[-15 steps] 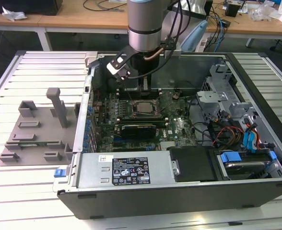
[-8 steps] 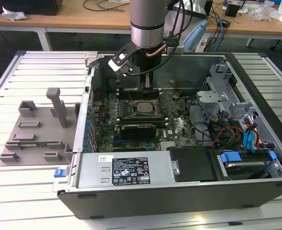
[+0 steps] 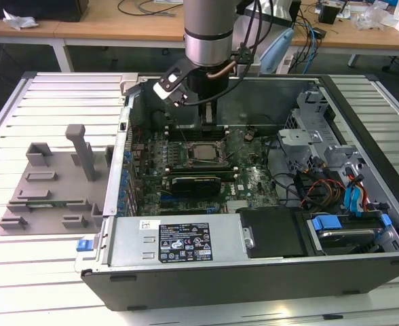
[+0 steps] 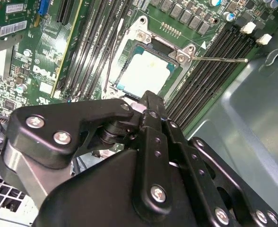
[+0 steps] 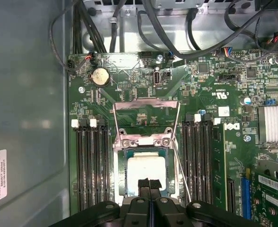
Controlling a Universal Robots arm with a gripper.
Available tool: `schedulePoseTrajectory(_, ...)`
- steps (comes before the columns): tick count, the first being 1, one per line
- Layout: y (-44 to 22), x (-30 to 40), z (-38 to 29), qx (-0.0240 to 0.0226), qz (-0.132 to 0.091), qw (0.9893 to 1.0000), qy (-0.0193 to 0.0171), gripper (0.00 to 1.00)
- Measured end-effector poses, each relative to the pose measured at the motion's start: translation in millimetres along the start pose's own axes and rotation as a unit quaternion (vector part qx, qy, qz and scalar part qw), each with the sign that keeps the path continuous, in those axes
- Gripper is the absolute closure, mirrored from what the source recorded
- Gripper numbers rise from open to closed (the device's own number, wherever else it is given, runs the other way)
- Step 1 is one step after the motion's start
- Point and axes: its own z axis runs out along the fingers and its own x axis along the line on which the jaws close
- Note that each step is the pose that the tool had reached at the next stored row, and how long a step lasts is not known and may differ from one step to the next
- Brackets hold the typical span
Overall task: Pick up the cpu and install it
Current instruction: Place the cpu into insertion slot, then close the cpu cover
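seating step, seemingly: cpu [image 5: 146, 171] flat in socket [image 5: 146, 141], middle of motherboard [image 5: 210, 90]; gripper [image 5: 148, 183] pinched together, empty, above cpu's edge; calls for gentle, vertical handling.

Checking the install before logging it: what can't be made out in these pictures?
First wrist view: near edge of the cpu lies behind the shut gripper; contact unclear.
Second wrist view: the gripper's body covers the socket at its near corner.
Exterior view: cpu too small to judge its seating.

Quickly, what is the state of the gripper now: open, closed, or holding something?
Gripper: closed, holding nothing; the cpu lies in the socket under its tips.
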Motion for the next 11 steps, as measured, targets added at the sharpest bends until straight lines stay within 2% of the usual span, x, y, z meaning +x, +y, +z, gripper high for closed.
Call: schedulePoseTrajectory(11, 0.3, 0.0, -4.1, 0.0000, 0.000, 1.0000, -0.0001, 0.89)
